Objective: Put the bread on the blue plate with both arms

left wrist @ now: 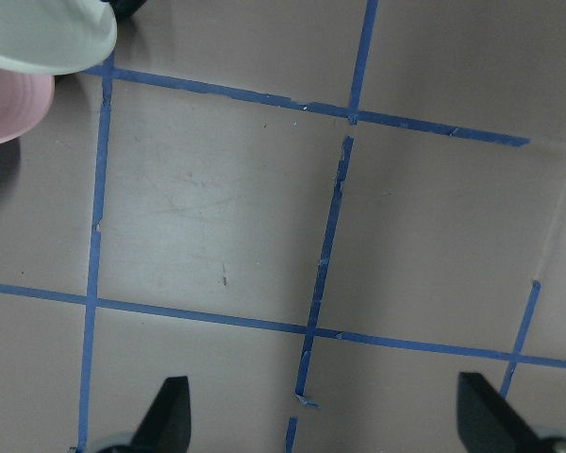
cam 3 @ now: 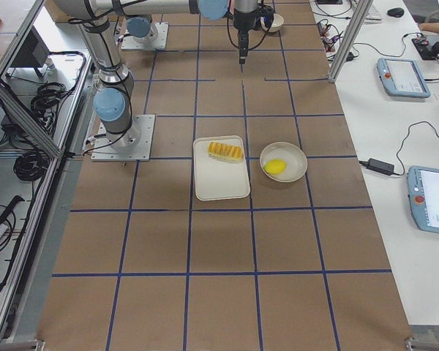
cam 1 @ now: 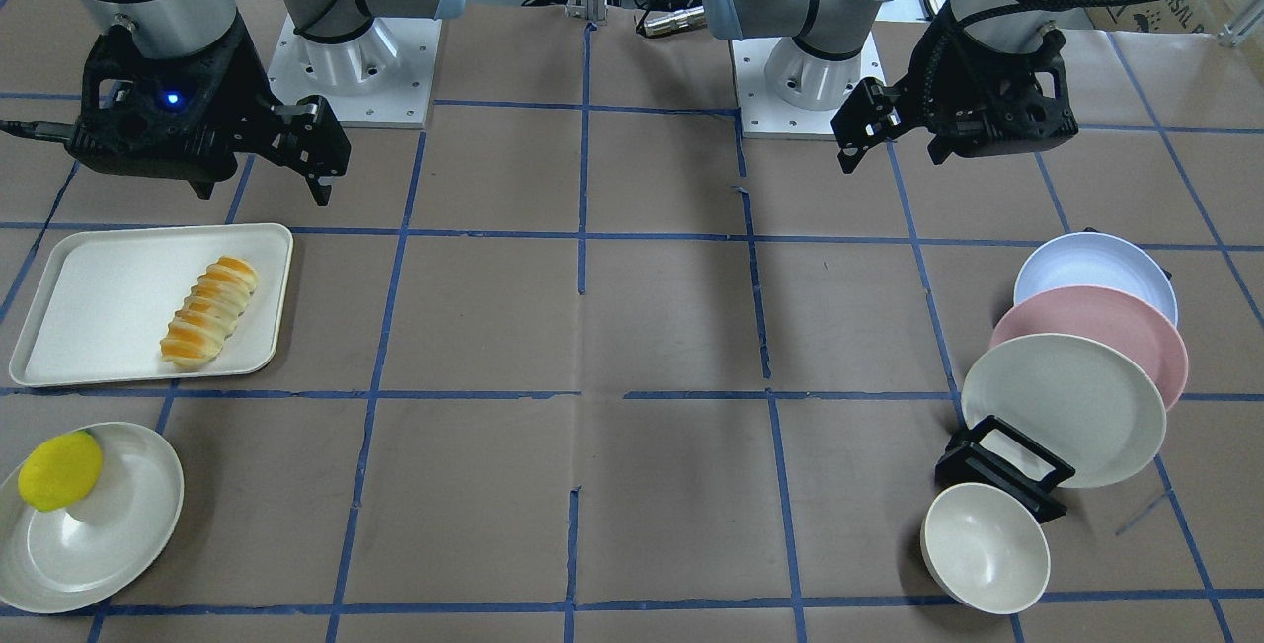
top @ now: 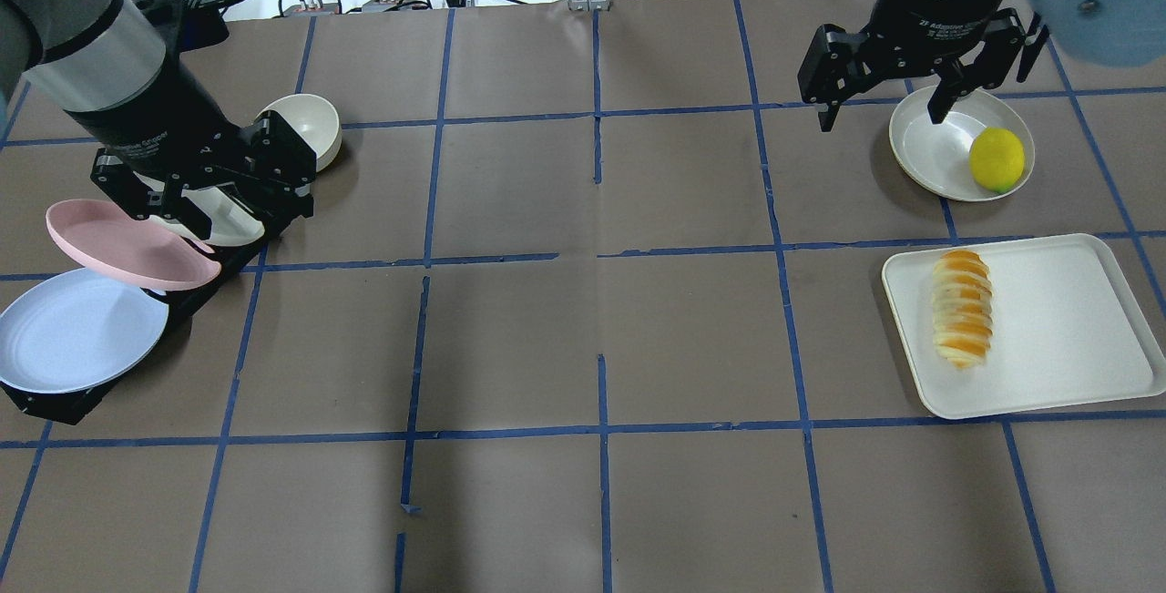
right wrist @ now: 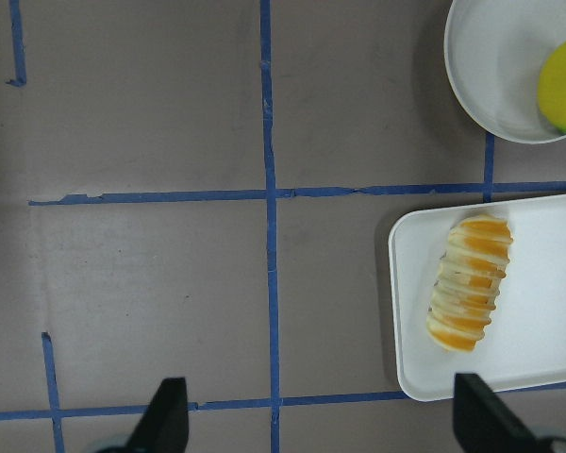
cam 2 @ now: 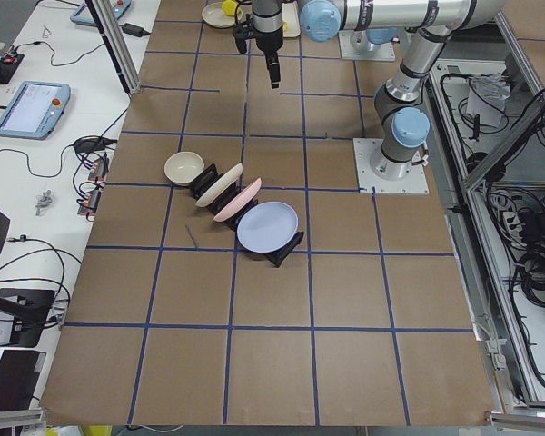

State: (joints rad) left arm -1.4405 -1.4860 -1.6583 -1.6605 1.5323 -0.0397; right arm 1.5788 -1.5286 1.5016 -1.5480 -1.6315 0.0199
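The bread (cam 1: 209, 311), a ridged orange-and-cream roll, lies on a white tray (cam 1: 89, 327) on the robot's right side; it also shows in the overhead view (top: 962, 308) and the right wrist view (right wrist: 469, 283). The pale blue plate (cam 1: 1096, 268) leans in a black rack on the robot's left side, at the end nearest the robot, also in the overhead view (top: 73, 329). My right gripper (cam 1: 262, 179) hangs open and empty above the table, beside the tray. My left gripper (cam 1: 889, 144) hangs open and empty near the rack (top: 214, 206).
A pink plate (cam 1: 1106, 332) and a cream plate (cam 1: 1062, 406) lean in the same rack behind the blue one, with a cream bowl (cam 1: 985, 546) at its far end. A yellow lemon (cam 1: 60, 470) sits on a cream plate (cam 1: 109, 534) beyond the tray.
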